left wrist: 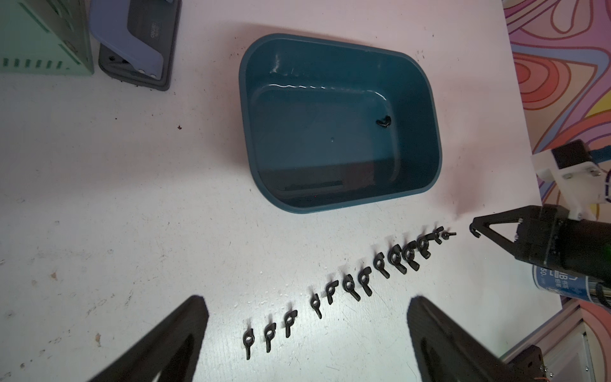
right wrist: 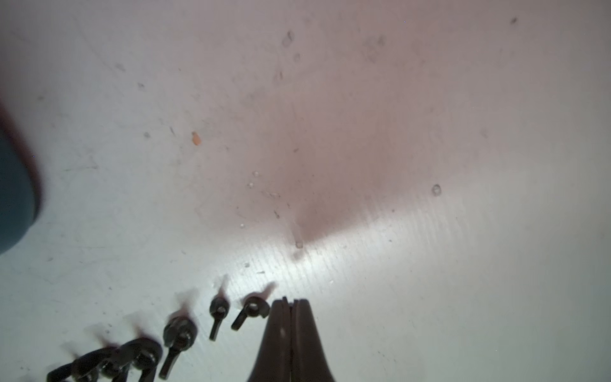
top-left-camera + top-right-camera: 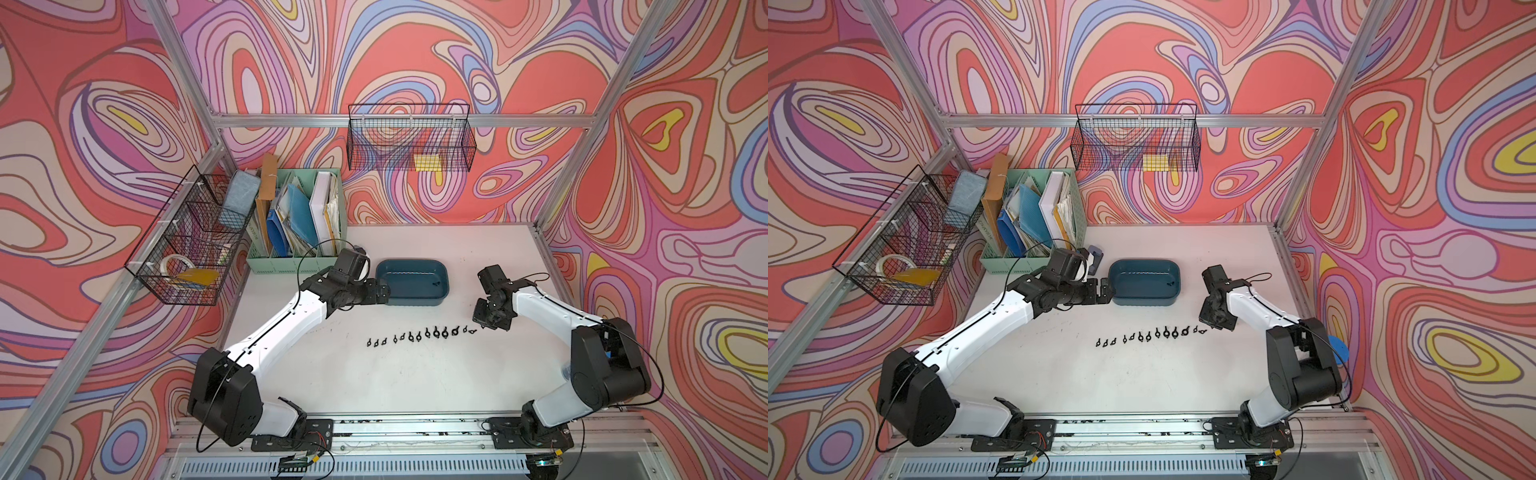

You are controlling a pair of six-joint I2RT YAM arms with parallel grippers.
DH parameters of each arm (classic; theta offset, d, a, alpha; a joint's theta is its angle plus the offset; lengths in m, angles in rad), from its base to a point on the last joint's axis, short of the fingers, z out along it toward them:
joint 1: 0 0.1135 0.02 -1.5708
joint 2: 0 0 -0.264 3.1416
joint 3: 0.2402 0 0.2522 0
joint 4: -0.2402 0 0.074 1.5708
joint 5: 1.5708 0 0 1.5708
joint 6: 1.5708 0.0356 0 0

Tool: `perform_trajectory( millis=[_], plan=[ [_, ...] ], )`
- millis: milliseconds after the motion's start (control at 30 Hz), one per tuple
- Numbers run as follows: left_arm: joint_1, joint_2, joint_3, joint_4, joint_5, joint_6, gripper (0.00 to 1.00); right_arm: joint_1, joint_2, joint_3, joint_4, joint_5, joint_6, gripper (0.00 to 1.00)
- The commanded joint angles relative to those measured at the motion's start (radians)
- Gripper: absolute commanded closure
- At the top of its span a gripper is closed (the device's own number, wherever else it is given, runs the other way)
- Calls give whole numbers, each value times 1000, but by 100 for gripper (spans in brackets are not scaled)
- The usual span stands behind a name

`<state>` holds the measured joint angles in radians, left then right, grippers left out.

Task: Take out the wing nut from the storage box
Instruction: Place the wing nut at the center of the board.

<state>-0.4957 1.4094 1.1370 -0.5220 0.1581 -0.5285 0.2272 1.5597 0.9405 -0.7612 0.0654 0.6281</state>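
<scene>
The lone nut (image 3: pixel 435 284) sits at the box (image 3: pixel 415 300) right end in both top views: right of your wide-open left gripper (image 3: pixel 384 293), up-left of your pinched-shut right gripper (image 3: pixel 483 326), both similarly near

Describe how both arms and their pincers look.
The left arm and right arm have white shells, black joint housings and thin black cables looping outside. The left pincer and right pincer have matte black, tapering fingers.
</scene>
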Motion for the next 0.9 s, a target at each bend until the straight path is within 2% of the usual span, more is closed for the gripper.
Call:
perform_trajectory(
  millis=[0,500,733,867],
  plan=[
    [8,-3,13,-2,10,-6,1,-15,15,-32,72,-22,26,100],
    [8,5,11,-2,12,-7,1,-17,34,-87,100,-35,45,100],
    [8,10,16,-3,10,-2,1,-18,16,-60,73,-18,41,76],
    [8,15,23,-5,8,-1,2,-17,-20,3,18,20,17,71]
  ],
)
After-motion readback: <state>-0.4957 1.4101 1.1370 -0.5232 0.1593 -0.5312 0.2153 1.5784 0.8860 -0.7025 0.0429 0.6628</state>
